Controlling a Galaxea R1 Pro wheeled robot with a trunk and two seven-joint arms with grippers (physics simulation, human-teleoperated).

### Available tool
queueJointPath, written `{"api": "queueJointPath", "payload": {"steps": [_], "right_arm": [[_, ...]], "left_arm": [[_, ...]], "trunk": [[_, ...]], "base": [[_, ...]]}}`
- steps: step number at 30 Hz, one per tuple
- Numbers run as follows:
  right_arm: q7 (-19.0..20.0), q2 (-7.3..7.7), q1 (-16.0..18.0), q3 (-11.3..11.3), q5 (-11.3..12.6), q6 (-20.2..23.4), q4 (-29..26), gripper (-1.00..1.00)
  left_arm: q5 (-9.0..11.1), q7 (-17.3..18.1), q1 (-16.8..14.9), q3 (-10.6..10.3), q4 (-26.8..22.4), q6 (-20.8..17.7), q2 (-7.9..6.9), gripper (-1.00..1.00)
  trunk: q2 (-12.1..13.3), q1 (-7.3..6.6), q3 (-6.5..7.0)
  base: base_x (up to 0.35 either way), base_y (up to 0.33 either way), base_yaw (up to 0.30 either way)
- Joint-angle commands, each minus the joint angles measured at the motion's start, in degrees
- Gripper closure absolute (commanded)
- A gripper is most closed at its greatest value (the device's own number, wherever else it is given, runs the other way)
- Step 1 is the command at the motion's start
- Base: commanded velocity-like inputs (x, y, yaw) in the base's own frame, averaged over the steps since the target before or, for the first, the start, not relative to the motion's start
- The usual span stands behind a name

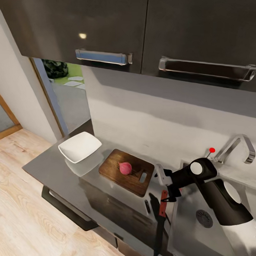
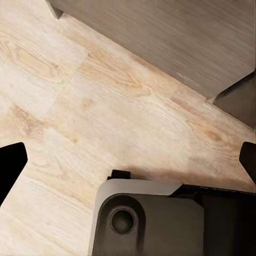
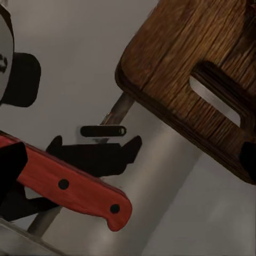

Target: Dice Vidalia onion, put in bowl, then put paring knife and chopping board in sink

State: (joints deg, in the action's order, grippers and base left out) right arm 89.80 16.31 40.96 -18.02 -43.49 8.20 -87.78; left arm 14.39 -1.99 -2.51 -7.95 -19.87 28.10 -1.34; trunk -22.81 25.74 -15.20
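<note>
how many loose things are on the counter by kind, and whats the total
bowl: 1
chopping board: 1
Vidalia onion: 1, whole, on the board
paring knife: 1, red handle at the right gripper
Total: 4

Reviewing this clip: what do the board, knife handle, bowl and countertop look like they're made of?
Board: brown wood, visible grain, darker edges, matte.
Knife handle: smooth red, likely plastic or lacquered wood, with two dark rivets.
Bowl: plain white, smooth, looks ceramic, though plastic is possible.
Countertop: dark grey and glossy; it mirrors the bowl, so polished stone or laminate.
</note>
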Motion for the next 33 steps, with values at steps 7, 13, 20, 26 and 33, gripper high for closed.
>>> {"api": "queueJointPath", "payload": {"steps": [7, 13, 20, 26, 33], "right_arm": [[0.20, 1.19, 0.08, -3.88, -1.90, 0.63, 0.08, -1.00], [0.20, 1.84, 0.07, -5.20, -2.03, 0.62, 0.60, -1.00], [0.20, 1.97, 0.07, -5.47, -2.11, 0.64, 1.57, -1.00], [0.20, 1.97, 0.07, -5.70, -2.13, 0.67, 2.15, -1.00], [0.20, 1.85, 0.05, -7.18, -2.11, 0.67, 3.44, -1.00]], "left_arm": [[0.46, -0.21, -0.04, -0.48, 0.01, 0.20, -0.06, -1.00], [0.46, -0.21, -0.04, -0.49, 0.04, 0.20, -0.06, -1.00], [0.46, -0.21, -0.04, -0.48, 0.09, 0.20, -0.06, -1.00], [0.46, -0.21, -0.04, -0.48, 0.10, 0.20, -0.06, -1.00], [0.46, -0.21, -0.04, -0.48, 0.10, 0.20, -0.06, -1.00]], "trunk": [[-0.10, 0.04, -0.10], [-0.10, 0.04, -0.10], [-0.10, 0.04, -0.10], [-0.10, 0.04, -0.10], [-0.10, 0.04, -0.10]], "base": [[0.113, 0.000, 0.000], [0.097, 0.000, 0.000], [0.056, 0.000, 0.000], [0.006, 0.000, 0.000], [0.000, 0.000, 0.000]]}}
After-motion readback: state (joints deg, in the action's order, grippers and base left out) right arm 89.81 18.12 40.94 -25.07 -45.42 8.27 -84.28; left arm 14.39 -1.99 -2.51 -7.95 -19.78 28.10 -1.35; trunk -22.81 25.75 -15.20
